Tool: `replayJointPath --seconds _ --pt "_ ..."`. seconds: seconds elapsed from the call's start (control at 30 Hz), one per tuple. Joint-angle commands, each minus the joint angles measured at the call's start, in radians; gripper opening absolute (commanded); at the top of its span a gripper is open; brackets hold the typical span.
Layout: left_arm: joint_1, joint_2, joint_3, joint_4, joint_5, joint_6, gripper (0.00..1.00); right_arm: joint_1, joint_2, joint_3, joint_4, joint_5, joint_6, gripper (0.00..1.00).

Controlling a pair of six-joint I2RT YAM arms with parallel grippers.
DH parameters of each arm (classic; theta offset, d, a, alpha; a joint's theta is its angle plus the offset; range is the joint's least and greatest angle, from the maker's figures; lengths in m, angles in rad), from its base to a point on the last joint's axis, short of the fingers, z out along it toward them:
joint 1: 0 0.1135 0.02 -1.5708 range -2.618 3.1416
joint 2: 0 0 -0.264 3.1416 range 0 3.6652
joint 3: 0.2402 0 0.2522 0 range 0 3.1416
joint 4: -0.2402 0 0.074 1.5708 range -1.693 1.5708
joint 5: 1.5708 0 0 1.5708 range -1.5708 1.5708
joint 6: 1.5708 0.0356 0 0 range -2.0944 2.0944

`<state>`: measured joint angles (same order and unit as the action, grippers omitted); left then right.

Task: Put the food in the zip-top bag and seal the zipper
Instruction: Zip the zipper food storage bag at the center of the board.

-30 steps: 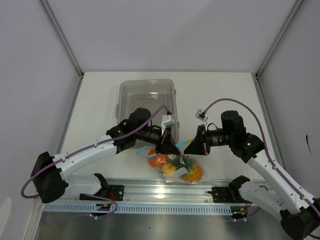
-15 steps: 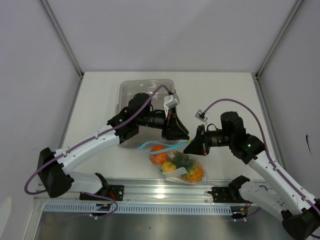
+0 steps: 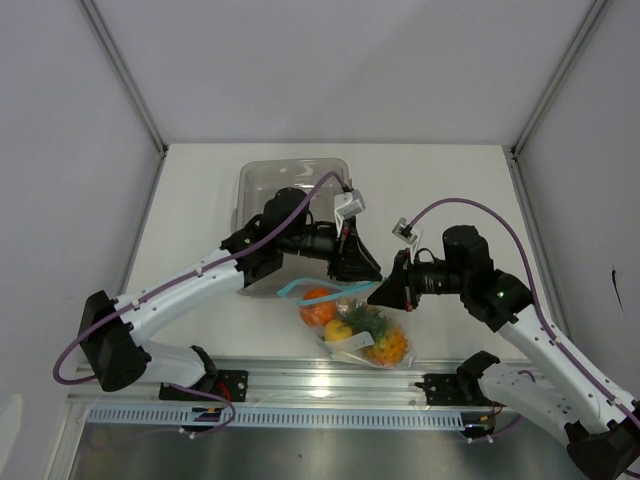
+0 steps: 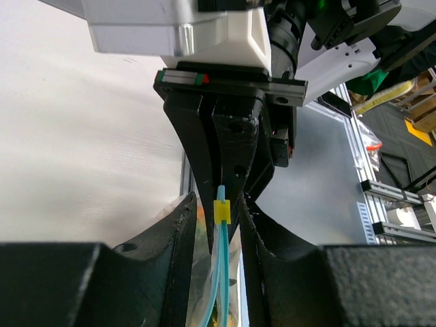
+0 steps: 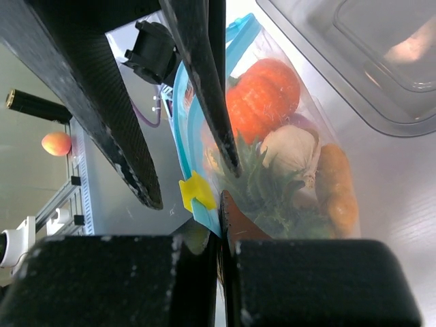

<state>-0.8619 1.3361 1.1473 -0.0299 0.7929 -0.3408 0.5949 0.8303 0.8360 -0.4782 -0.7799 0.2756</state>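
Tray [image 3: 262, 185] behind bag [image 3: 372, 340], left fingers [image 4: 184, 231] straddling zipper [image 4: 221, 272]

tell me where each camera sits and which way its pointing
Top external: above and behind the bases, looking down on the table; left arm and right arm show, meeting over the zip-top bag near the tray.
Left wrist: on the left arm, looking along its own left fingers, which straddle the zipper, at the right fingers.
Right wrist: on the right arm, looking along its own fingers, shut on the zipper, over the food, tray beyond.
Both wrist views share the yellow tab on the zipper.
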Motion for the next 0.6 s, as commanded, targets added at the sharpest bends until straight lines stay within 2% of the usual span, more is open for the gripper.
replayJointPath --seconds 0.0,0.23,0.47,0.5,0.57 --pt "-0.011 -0.023 -0.017 0.024 0.016 -0.02 0.34 0.006 -0.007 0.038 0.03 0.014 0.01 0.0" --pt "-0.029 -0.029 -0.032 0.044 0.008 -0.014 0.36 0.005 -0.003 0.034 0.03 0.024 0.017 0.0" --pt "-0.029 -0.025 -0.038 0.047 0.003 -0.014 0.23 0.013 -0.005 0.034 0.039 0.027 0.024 0.0" --pt "-0.029 -0.025 -0.038 0.039 0.003 -0.007 0.17 0.013 -0.008 0.035 0.039 0.03 0.024 0.0" --pt "-0.029 -0.025 -0.035 0.038 0.005 -0.007 0.12 0.014 -0.01 0.035 0.041 0.03 0.025 0.0"
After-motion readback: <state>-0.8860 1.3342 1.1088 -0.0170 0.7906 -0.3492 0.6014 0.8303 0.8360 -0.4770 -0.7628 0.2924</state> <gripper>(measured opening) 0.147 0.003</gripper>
